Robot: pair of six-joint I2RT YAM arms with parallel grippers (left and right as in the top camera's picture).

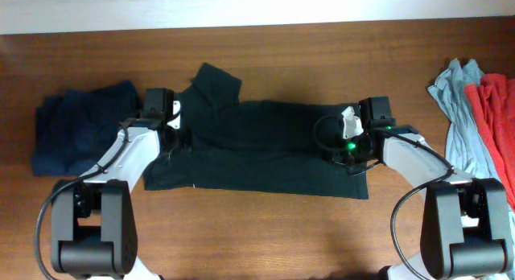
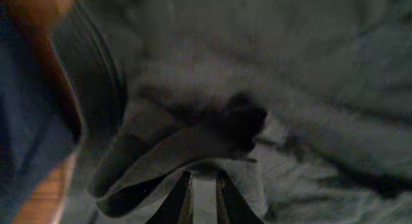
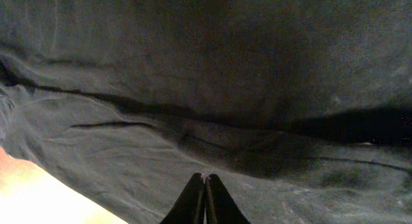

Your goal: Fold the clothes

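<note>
Black on brown wood. Opening the left fingers around a raised fold at the left end of the black T-shirt [image 1: 265, 143], with cloth in the narrow gap. Pressing the right fingers [image 3: 205, 188] tight together against the shirt's right end; cannot tell whether catching any cloth. Leaving the shirt lying flat along the middle of the worktop [image 1: 265, 232], one sleeve sticking out far-left. Flanking it: navy garment [image 1: 76, 131] at left, grey-blue garment [image 1: 455, 111] and red garment [image 1: 495, 119] at the right edge.
</note>
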